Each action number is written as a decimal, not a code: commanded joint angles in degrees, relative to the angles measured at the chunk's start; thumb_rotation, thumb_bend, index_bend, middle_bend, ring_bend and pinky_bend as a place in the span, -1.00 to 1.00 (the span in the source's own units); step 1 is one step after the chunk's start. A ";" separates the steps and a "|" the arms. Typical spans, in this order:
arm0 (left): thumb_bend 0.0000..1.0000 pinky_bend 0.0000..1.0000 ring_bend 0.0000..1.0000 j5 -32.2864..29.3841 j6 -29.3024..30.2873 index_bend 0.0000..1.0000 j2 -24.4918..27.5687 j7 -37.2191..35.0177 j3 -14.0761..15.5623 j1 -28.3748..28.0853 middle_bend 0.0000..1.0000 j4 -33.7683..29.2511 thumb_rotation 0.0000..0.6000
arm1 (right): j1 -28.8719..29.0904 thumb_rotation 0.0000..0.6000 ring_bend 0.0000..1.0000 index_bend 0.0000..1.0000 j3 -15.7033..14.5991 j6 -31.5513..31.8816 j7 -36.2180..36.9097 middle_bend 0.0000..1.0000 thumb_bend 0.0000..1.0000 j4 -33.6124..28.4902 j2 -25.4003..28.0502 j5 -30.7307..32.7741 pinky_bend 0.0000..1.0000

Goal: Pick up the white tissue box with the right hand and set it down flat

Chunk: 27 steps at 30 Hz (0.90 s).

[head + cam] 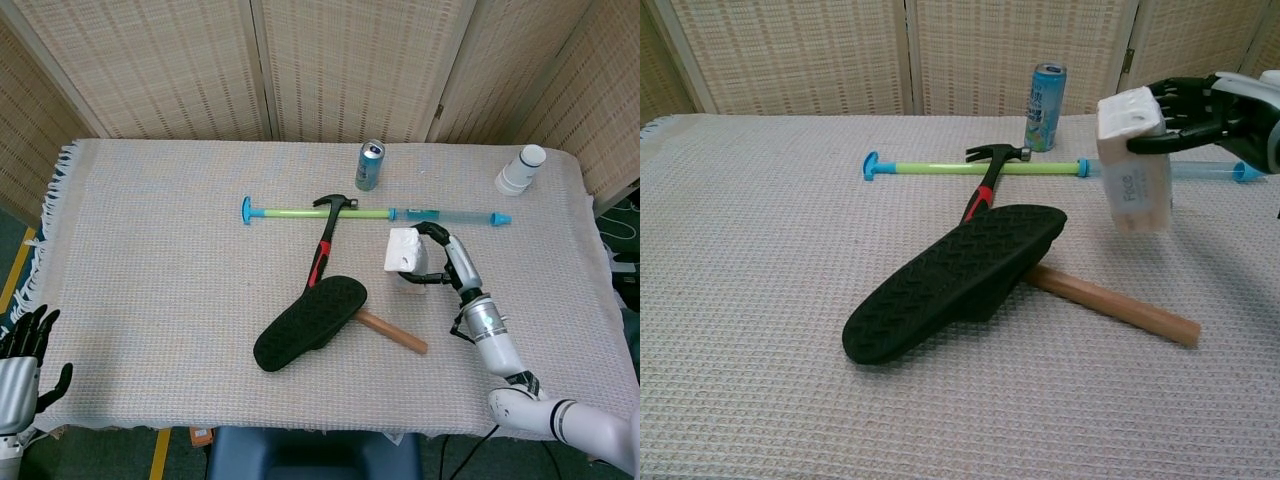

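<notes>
The white tissue box (1134, 165) hangs in the air above the cloth, turned on end with its printed face toward the chest camera. My right hand (1188, 108) grips it from the right side, thumb on its front and fingers on its back. In the head view the box (403, 250) shows just right of the hammer, with the right hand (440, 255) to the right of it and a shadow underneath. My left hand (22, 355) rests off the table's front left corner, fingers spread and empty.
A black slipper (955, 278) lies over a wooden-handled hammer (1110, 305). A second hammer (325, 240) with a red grip, a green and blue rod (375, 213), a blue can (369, 165) and a stack of white cups (521, 170) sit farther back.
</notes>
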 commanded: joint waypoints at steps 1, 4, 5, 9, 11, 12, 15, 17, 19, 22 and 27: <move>-0.20 -0.66 -1.00 -0.06 -0.15 -0.86 -0.12 0.17 0.01 -0.07 -1.00 0.06 1.00 | -3.50 1.00 -0.44 0.20 -1.51 0.48 32.48 -0.03 -0.71 18.99 -4.56 -17.44 -1.00; -0.20 -0.66 -1.00 -0.31 -0.20 -0.85 -0.15 0.17 -0.06 -0.08 -1.00 0.15 1.00 | -2.94 1.00 -0.44 0.19 -2.32 1.41 37.02 -0.03 -0.70 24.97 -7.33 -18.94 -1.00; -0.20 -0.66 -1.00 -0.45 -0.22 -0.86 -0.15 0.12 -0.13 -0.09 -1.00 0.17 1.00 | -2.81 1.00 -0.44 0.19 -2.54 1.67 38.19 -0.03 -0.68 26.63 -8.14 -19.26 -1.00; -0.20 -0.66 -1.00 -0.97 -0.67 -0.86 -0.16 0.06 -0.27 -0.27 -1.00 0.33 1.00 | -2.44 1.00 -0.44 0.19 -3.38 2.76 42.45 -0.03 -0.65 33.97 -11.94 -20.15 -1.00; -0.20 -0.66 -1.00 -1.10 -0.94 -0.86 -0.23 0.21 -0.25 -0.38 -1.00 0.39 1.00 | -2.29 1.00 -0.44 0.19 -3.76 2.88 43.92 -0.03 -0.64 36.89 -13.46 -20.38 -1.00; -0.20 -0.66 -1.00 -1.19 -1.06 -0.86 -0.27 0.29 -0.26 -0.44 -1.00 0.43 1.00 | -2.23 1.00 -0.44 0.19 -3.99 2.93 44.73 -0.03 -0.63 38.17 -14.13 -20.52 -1.00; -0.20 -0.66 -1.00 -1.56 -1.34 -0.86 -0.43 0.50 -0.32 -0.55 -1.00 0.55 1.00 | -2.18 1.00 -0.44 0.18 -5.02 2.87 47.14 -0.03 -0.62 42.37 -16.36 -21.07 -1.00; -0.20 -0.66 -1.00 -1.72 -1.50 -0.86 -0.48 0.60 -0.33 -0.62 -1.00 0.60 1.00 | -2.19 1.00 -0.44 0.18 -5.38 2.68 48.34 -0.03 -0.62 44.20 -17.33 -21.13 -1.00; -0.20 -0.66 -1.00 -1.85 -1.63 -0.85 -0.58 0.79 -0.35 -0.69 -1.00 0.65 1.00 | -2.25 1.00 -0.44 0.18 -5.80 2.57 49.57 -0.03 -0.62 45.84 -18.13 -21.25 -1.00; -0.20 -0.66 -1.00 -2.00 -1.79 -0.86 -0.67 0.93 -0.34 -0.77 -1.00 0.73 1.00 | -2.26 1.00 -0.44 0.18 -6.32 1.80 50.56 -0.03 -0.62 47.54 -18.82 -21.25 -1.00; -0.20 -0.66 -1.00 -2.11 -1.65 -0.86 -0.66 0.81 -0.43 -0.75 -1.00 0.71 1.00 | -2.20 1.00 -0.44 0.18 -6.82 0.18 48.71 -0.03 -0.62 48.37 -18.97 -20.95 -1.00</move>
